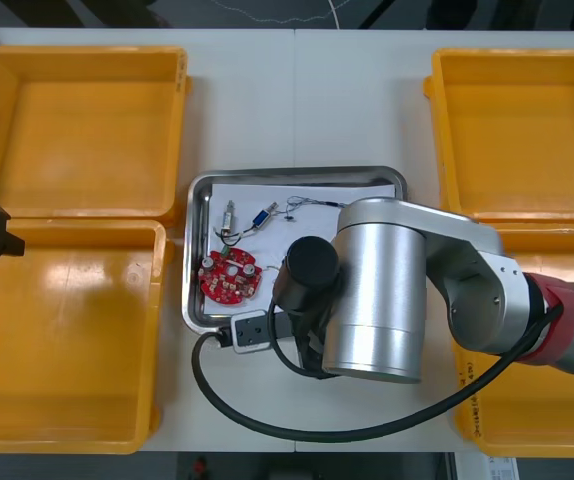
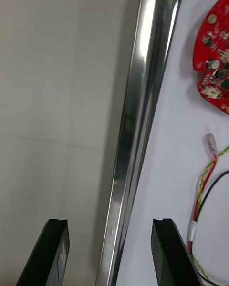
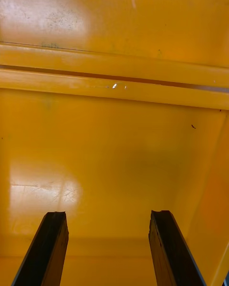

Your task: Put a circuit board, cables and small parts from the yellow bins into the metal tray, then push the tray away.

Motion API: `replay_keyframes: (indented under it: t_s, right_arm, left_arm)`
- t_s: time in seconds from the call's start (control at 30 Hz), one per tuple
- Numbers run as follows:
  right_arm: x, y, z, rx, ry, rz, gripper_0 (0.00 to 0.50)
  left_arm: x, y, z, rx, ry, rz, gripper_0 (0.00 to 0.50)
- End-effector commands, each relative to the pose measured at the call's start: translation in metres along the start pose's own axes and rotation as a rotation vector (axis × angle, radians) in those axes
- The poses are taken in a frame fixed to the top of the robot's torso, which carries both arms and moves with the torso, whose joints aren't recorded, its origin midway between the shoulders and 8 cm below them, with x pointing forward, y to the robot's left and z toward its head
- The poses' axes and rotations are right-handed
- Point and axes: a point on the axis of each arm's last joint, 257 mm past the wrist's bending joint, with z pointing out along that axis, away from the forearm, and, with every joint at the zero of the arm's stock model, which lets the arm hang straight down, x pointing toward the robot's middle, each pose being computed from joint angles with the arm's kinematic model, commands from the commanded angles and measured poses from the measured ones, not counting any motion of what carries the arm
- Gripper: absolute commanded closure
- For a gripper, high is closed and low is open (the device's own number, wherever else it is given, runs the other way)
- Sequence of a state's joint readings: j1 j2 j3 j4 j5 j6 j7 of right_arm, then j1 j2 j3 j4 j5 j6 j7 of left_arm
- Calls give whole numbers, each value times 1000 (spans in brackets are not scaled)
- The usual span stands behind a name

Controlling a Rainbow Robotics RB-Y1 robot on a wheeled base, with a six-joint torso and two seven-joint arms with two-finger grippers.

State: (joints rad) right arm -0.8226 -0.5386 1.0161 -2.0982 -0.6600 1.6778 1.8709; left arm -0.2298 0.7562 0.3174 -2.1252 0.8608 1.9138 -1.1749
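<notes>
While straddling the rim of the metal tray [image 2: 138,124] with the right tool [image 2: 109,221], stands spread and empty: one finger over the bare tabletop [image 2: 57,100], the other over the tray's white inside. Just ahead of the inside finger, red and yellow cable [image 2: 206,181] and black cable [image 2: 217,178]; farther on, round red circuit board [image 2: 217,62]. Looks loaded already, so the push is probably next.

Thin sheet metal by the look: stiff, light, slick on the tabletop, prone to swing if pressed near a corner. Better to set a finger low against the rim's outer face, near the middle of that side, and shove slowly. No pinch needed. Board and cables lie loose and are light enough to slide about.

Left tool [image 3: 107,214] likewise spread and empty, hanging over a yellow bin [image 3: 114,66], well apart from the tray.
</notes>
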Motion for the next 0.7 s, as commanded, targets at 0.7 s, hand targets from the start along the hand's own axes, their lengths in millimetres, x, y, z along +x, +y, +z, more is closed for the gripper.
replay_keyframes:
  t_s: [0.7]
  right_arm:
    - [-20, -3, 45, 54, 51, -18, 0]
  left_arm:
    - [-3, 15, -15, -43, -27, -42, 0]
